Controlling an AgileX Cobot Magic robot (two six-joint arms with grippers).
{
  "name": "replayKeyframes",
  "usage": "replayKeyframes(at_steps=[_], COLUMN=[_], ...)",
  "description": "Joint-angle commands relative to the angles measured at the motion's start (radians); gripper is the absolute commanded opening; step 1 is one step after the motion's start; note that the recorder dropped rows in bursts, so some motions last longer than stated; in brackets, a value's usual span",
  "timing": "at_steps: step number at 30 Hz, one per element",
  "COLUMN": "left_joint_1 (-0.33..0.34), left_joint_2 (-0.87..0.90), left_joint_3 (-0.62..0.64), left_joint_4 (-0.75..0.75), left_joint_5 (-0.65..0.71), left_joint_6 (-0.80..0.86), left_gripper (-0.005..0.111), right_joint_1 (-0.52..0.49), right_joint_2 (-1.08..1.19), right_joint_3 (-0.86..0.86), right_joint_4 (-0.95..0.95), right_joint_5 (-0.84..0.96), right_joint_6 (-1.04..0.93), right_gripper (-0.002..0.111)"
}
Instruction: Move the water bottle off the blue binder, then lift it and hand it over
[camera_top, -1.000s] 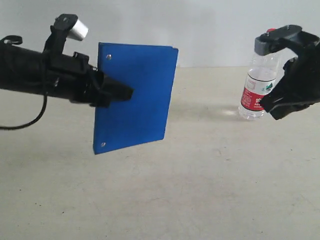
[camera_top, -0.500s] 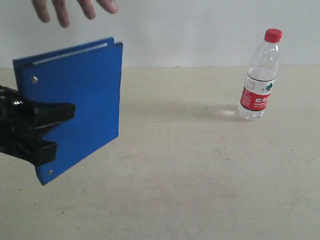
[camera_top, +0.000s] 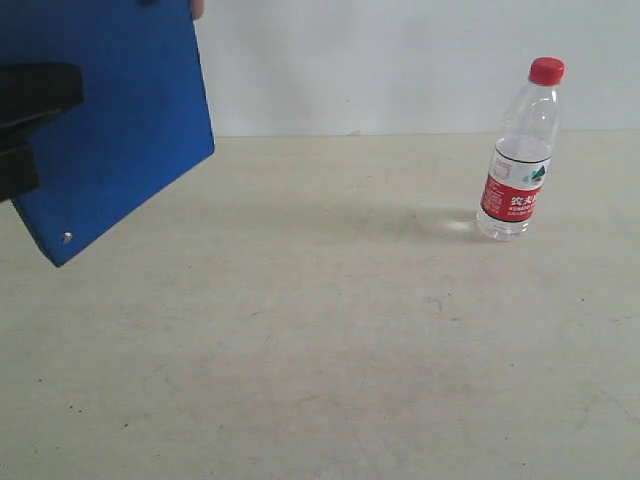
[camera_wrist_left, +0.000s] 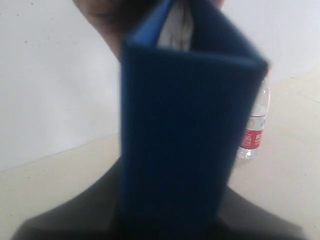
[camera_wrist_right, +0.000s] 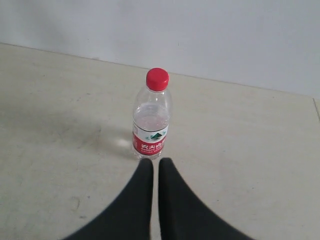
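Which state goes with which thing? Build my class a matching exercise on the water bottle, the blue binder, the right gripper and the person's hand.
Things:
1 water bottle
2 blue binder
3 right gripper
4 person's hand

States:
A held tilted, clear of the table
B fingers together, holding nothing
C standing upright on the table
D at the binder's upper end

Pairs: 1-C, 2-A, 3-B, 4-D.
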Motion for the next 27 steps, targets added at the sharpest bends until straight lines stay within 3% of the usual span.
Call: replayKeyframes(at_steps=[1,6,12,20,22,24,25,27], left_joint_1=[-0.001,-0.001,-0.001,-0.001,-0.001,0.001,0.003,0.003], left_joint_2=[0.008,0.016,0.020,0.020,0.027,0.053,0.079,0.156], left_joint_3=[-0.016,0.007,0.121,0.175,0.175,0.175,0.175,0.175], left_joint_4=[-0.015,-0.072,-0.148,-0.148,-0.148,-0.148,-0.127,0.071], left_joint_5=[-0.092,-0.142,-0.147,-0.112,-0.182,-0.317,-0.401,-0.531], left_joint_6=[-0.007,-0.007,-0.003,-0.003,-0.005,-0.034,-0.082,-0.217], left_gripper=[0.004,0.015,0.029,0.065,0.063,0.050,0.039,0.012], right_joint_1=[-0.002,-0.002,-0.002,-0.002,-0.002,-0.002,-0.002,-0.002], right_joint_2=[0.026,0.026,0.026,0.026,0.026,0.026,0.026,0.026], right_joint_3=[-0.003,-0.003,-0.003,-0.003,-0.003,-0.003,-0.003,-0.003], right_joint_4=[-0.007,-0.007,-0.009,-0.009,-0.009,-0.009,-0.009,-0.009], right_joint_5=[-0.001,-0.001,0.005,0.005,0.008,0.013,0.013,0.007], right_joint_6=[0.009,0.009,0.009,0.005,0.005,0.005,0.005,0.005], right_gripper=[0.000,0.000,0.000,0.000,0.000,0.000,0.000,0.000])
